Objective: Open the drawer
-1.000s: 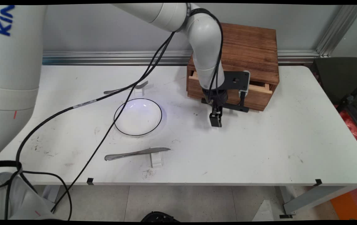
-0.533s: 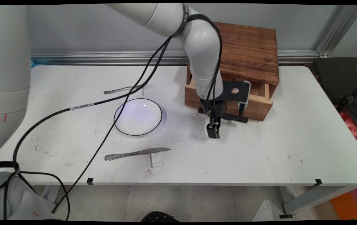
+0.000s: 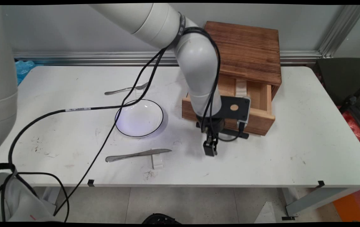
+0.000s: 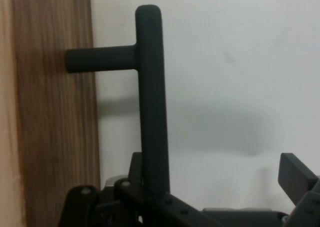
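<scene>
A wooden box (image 3: 249, 50) stands at the back right of the table, its drawer (image 3: 261, 121) pulled well out toward the near side. A black bar handle (image 3: 231, 133) is fixed across the drawer front. My gripper (image 3: 209, 148) hangs at the left end of this handle, pointing down at the table. In the hand view the handle (image 4: 150, 97) runs upright beside the wooden drawer front (image 4: 50, 112) and drops into my gripper (image 4: 215, 169) against its left side. The right fingertip (image 4: 297, 173) stands far off the bar, so the gripper is open and hooked on the handle.
A white plate (image 3: 139, 118) with a dark rim lies left of the drawer. Near it a knife (image 3: 137, 154) rests on a small white stand (image 3: 157, 162), and a fork (image 3: 126, 90) rests behind the plate. A white strip (image 3: 241, 88) lies inside the drawer. Black cables cross the plate.
My gripper has moved toward the table's near side and slightly left, and the drawer has slid out of the box with it, showing its inside.
</scene>
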